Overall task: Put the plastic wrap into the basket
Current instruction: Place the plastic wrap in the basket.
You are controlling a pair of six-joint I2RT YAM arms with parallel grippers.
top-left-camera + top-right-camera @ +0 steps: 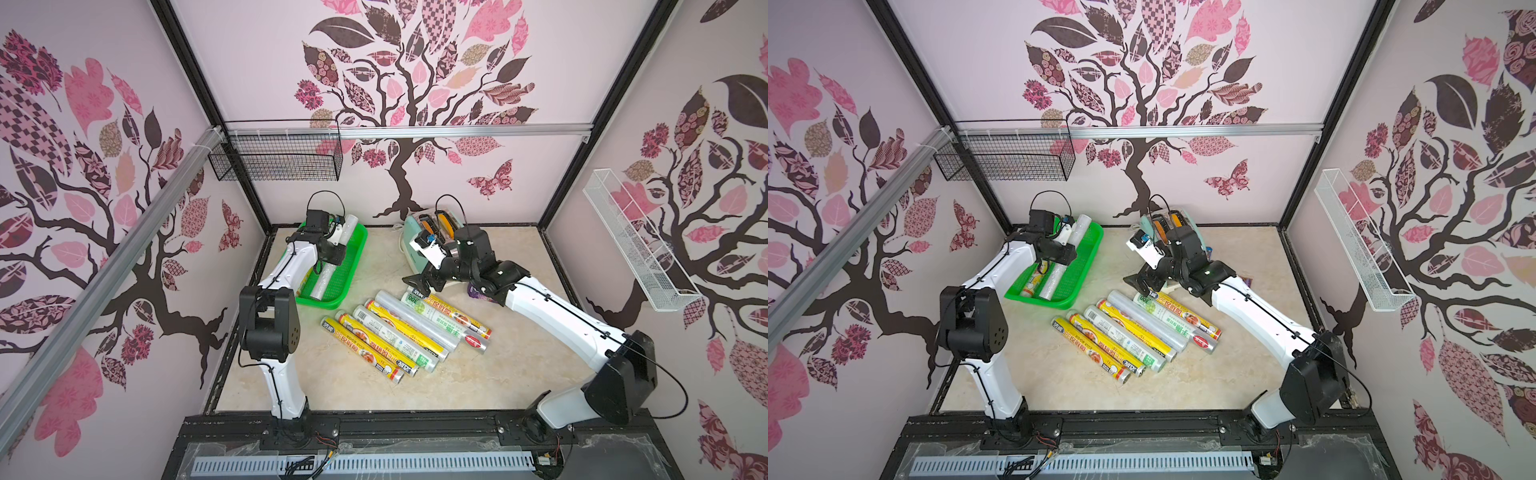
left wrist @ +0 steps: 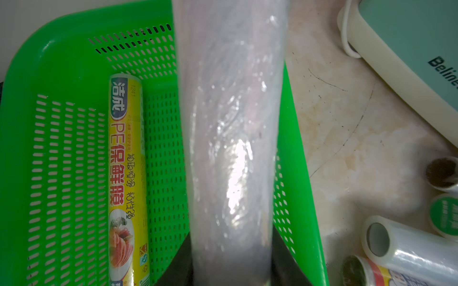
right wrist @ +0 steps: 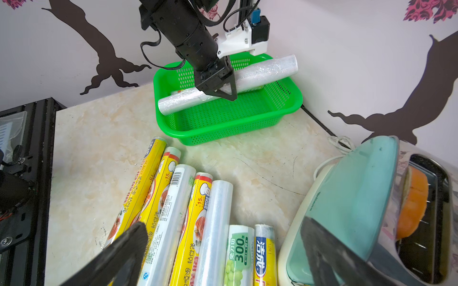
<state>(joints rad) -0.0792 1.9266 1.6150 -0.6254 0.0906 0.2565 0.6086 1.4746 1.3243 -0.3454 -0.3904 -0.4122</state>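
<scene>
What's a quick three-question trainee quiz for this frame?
1. True or false: the right claw grips a roll.
2. How many rolls lie on the table, outside the green basket?
3. What lies on the basket floor, next to the clear roll that the left claw holds? A) a yellow roll B) a candy bag C) nothing
Key: 1 false, it is open and empty. 2 seven. 3 A.

Tabletop inventory: 9 rolls of plastic wrap [image 1: 418,320], 1 green basket [image 3: 218,138].
Yellow roll [image 3: 145,178], 5; clear roll [image 2: 233,123], 2; white printed roll [image 3: 239,250], 2; toaster [image 3: 352,198], 1; black wire basket [image 1: 282,160], 1; white wire rack [image 1: 636,245], 1; robot arm [image 1: 561,316], 2.
</scene>
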